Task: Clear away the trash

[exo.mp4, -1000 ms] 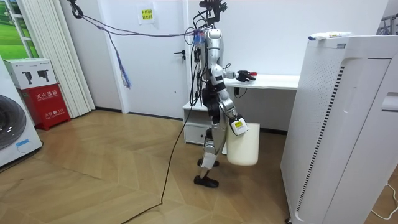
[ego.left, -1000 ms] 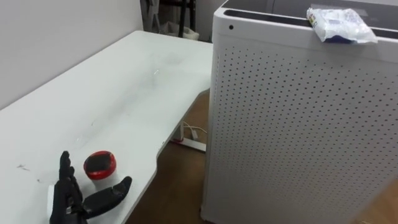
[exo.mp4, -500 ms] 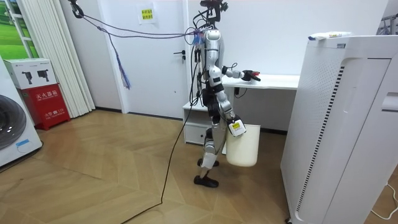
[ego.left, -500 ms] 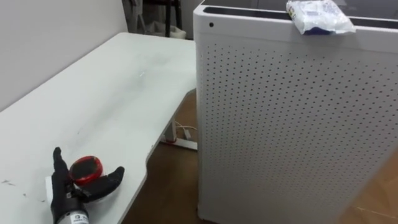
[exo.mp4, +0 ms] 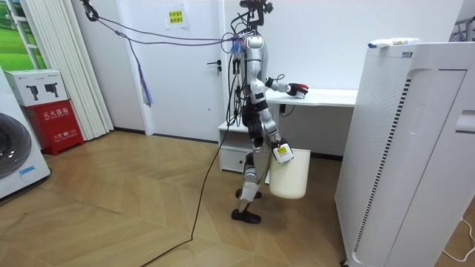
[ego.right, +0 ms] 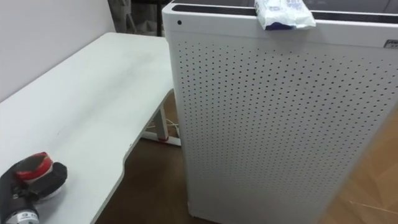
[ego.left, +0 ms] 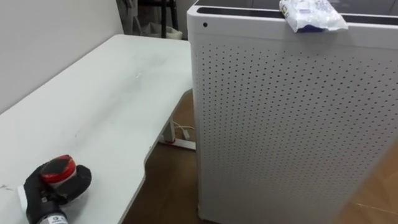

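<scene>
A small round red thing with a dark top (ego.left: 58, 169) sits near the front edge of the white table (ego.left: 112, 93). My left hand (ego.left: 62, 186) is curled round it from below and the sides, at the lower left of the eye views. In the room view I stand at the table's end with that left hand (exo.mp4: 299, 90) reaching out over the tabletop. My right hand (exo.mp4: 282, 152) hangs low at my side, and a white bin (exo.mp4: 291, 178) hangs from it, off the floor.
A tall white perforated cabinet (ego.left: 292, 124) stands close on the right of the table. On its top lies a white and blue plastic packet (ego.left: 311, 14). Wooden floor and a white power strip (ego.left: 180, 143) show in the gap between them.
My left hand's straight fingers have curled in round the red thing. The eye view has shifted a little, so the table and cabinet sit further left.
</scene>
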`<state>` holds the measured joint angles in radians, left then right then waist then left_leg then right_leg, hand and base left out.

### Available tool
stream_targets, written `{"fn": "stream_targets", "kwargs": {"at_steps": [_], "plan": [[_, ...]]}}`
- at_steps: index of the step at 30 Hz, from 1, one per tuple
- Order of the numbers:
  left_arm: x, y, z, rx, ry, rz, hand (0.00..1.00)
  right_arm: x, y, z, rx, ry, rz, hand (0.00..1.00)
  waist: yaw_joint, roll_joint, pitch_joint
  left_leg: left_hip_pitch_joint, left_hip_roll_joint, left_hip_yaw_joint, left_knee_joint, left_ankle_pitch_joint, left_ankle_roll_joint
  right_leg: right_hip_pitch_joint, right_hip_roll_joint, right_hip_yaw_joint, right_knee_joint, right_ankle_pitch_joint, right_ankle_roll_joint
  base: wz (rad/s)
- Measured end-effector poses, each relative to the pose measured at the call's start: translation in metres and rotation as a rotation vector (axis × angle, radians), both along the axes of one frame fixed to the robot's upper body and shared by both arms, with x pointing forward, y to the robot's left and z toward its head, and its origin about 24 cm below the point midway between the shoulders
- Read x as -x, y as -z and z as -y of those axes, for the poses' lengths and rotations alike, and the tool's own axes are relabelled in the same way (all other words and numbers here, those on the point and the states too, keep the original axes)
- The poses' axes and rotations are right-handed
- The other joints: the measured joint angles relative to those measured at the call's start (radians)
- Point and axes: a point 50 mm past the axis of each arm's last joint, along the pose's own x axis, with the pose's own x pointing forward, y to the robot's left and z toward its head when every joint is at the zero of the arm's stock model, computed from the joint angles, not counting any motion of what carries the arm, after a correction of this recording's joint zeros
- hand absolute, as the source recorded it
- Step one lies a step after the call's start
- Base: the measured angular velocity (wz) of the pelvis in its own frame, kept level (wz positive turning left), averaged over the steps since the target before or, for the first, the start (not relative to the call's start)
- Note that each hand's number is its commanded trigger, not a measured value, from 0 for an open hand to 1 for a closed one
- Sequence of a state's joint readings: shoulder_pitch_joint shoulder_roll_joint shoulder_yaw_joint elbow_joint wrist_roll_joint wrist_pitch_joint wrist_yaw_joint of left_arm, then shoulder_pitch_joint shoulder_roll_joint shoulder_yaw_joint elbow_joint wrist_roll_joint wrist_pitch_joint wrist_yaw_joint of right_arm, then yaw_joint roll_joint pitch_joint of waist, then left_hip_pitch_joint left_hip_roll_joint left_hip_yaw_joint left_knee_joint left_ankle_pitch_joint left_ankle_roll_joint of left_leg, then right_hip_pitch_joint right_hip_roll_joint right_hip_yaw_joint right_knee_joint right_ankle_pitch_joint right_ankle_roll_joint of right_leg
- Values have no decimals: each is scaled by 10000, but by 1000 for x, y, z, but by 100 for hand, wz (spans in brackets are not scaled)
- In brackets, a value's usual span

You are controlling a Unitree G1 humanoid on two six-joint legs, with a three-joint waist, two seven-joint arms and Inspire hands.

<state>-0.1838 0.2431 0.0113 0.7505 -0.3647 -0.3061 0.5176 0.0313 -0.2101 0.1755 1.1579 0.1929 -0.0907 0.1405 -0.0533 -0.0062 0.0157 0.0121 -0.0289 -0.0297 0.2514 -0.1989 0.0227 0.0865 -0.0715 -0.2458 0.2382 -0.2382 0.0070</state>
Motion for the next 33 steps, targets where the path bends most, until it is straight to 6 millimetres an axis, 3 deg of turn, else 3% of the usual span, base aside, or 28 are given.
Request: {"fn": "stream_targets", "kwargs": {"at_steps": [9, 12, 14, 18, 23, 26, 33], "plan": [[-11, -4, 27, 1481, 809, 738, 100, -8, -1, -5, -91, -131, 143, 100, -60, -11, -32, -14, -17, 134, -103, 6, 2, -39, 2, 110, -4, -4, 5, -3], [-18, -12, 45, 1851, 1712, 1087, 100, -11, -2, -11, -290, -274, 280, 100, -44, -213, -38, -66, 7, 197, -86, 5, 2, -115, 10, 183, -14, -4, 6, -6], [-25, -22, 68, 2155, 2794, 1579, 100, -18, -4, -15, -357, -521, 520, 100, 72, -317, -78, -442, 46, 239, 55, 5, 3, -471, 21, 248, 39, 34, 13, -6], [-30, -29, 98, 2476, 4731, 1704, 100, -23, -5, -18, -396, -619, 654, 100, -6, -315, -78, -567, 41, 241, 63, 6, 4, -573, 17, 268, 15, 87, 22, 0], [-30, -47, 137, 2758, 7279, 2375, 100, -34, -8, -19, -256, -598, 906, 100, 1, -137, -52, -661, 82, 421, 62, 6, 4, -717, -3, 613, 27, 92, 13, -6], [-28, -49, 148, 2839, 8486, 2464, 100, -49, -13, -19, -174, -657, 1299, 100, -1, 33, -48, -724, 153, 653, 50, 6, 4, -925, 21, 784, 63, 135, -30, -25], [-16, -40, 164, 3096, 10160, 2056, 100, -66, -19, -18, 42, -616, 1711, 100, -50, 180, 17, -895, 196, 1005, 47, 6, 4, -1380, 14, 1078, 349, 140, -37, -16]]}}
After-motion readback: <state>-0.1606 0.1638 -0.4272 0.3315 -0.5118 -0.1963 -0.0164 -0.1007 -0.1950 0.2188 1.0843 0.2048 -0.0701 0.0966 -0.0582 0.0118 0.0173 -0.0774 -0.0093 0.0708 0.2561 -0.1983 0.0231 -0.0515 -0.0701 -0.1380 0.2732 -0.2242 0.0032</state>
